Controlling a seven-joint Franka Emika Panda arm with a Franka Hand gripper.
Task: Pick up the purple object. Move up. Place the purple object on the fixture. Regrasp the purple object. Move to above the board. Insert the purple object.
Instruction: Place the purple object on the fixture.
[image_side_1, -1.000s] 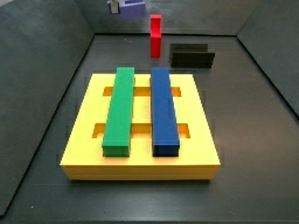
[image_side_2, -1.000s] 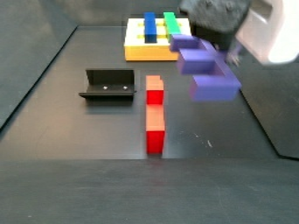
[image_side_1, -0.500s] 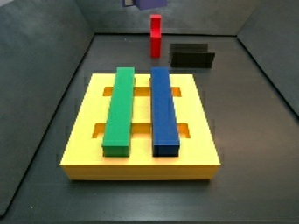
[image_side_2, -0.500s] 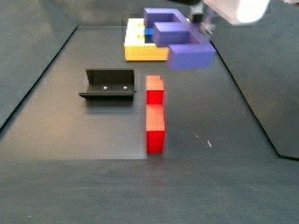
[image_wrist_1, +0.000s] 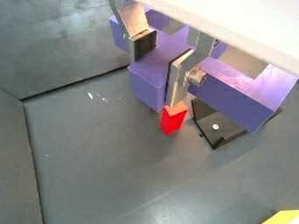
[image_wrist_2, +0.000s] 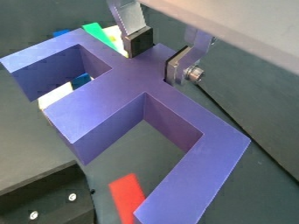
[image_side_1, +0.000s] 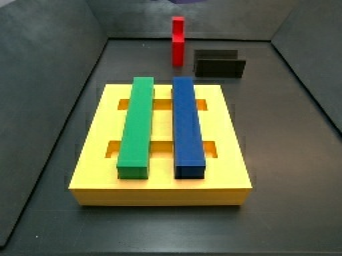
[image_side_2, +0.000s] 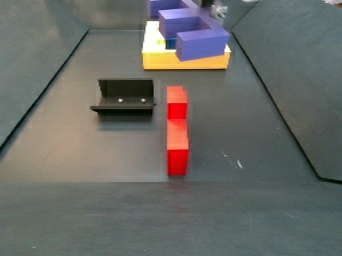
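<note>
Fixture sits on the worktop, left of the upright red bar. Hand, raised above and behind the red bar, is clamped on the purple object, fingers pinching its spine. Judged step: carry to fixture. Descend slowly, keep the prongs level, clear the red bar.

Dark grey enclosure: matte floor boxed in by plain panels.
In a side view the back wall stands at 12 o'clock, and slanting side walls rise at 9 and 3 o'clock, meeting the floor in thin black seams. Light is soft and even, with a dull sheen. In a side view, small white scuffs mark the floor toward 4 o'clock.
</note>
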